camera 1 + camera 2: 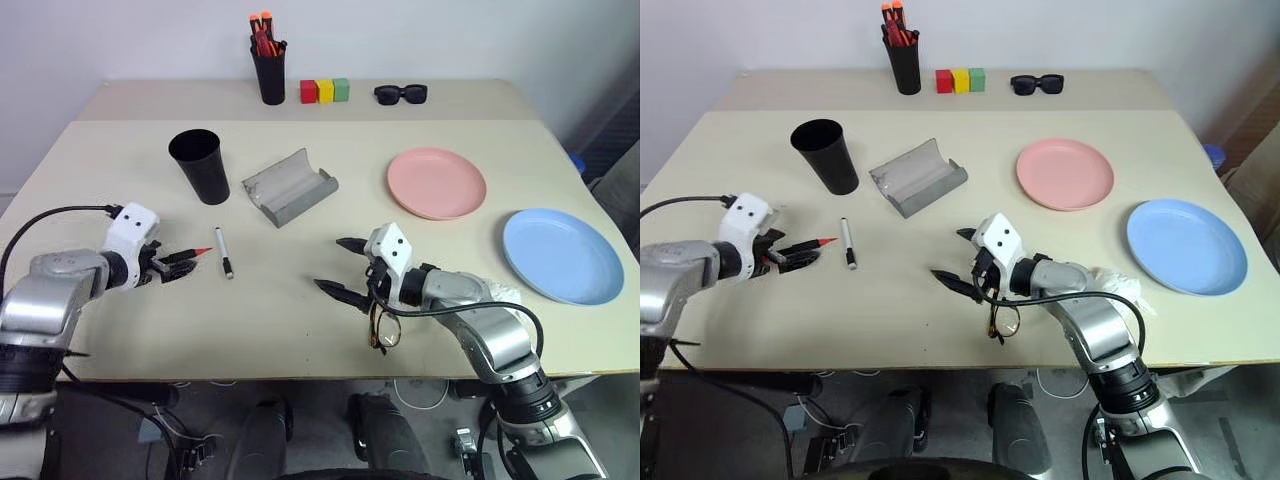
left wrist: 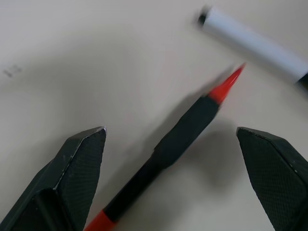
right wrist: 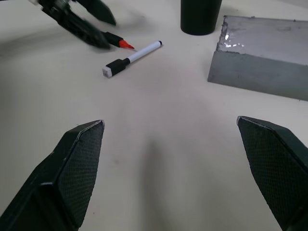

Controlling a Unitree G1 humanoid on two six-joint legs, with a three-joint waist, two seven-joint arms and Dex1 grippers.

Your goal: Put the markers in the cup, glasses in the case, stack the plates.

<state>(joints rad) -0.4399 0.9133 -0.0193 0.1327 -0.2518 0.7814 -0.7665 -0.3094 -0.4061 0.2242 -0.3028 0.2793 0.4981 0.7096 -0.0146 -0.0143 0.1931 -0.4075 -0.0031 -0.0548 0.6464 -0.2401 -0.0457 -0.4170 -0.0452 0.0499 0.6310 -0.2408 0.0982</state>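
The bench (image 1: pixel 300 330) carries everything. From the head views, the light blue plate (image 1: pixel 562 254) lies at the right edge and the salmon pink plate (image 1: pixel 436 182) is apart from it, further back; they are not stacked. The grey case (image 1: pixel 288 187) lies open in the middle, and the black cup (image 1: pixel 200 166) stands upright to its left.

The right arm reaches in low, bent toward the left. The right end effector (image 1: pixel 345 268) is wide open and holds nothing; the glasses (image 1: pixel 384 327) lie at the near edge, just under the wrist. The right wrist view shows bare bench between its fingers, with the case and the cup further ahead.

The left end effector (image 1: pixel 180 266) points to the right and down, also wide open. The left wrist view shows the red-tipped marker (image 2: pixel 185 137) lying between the fingers, not gripped. The white marker (image 1: pixel 224 252) lies just beside its tip.
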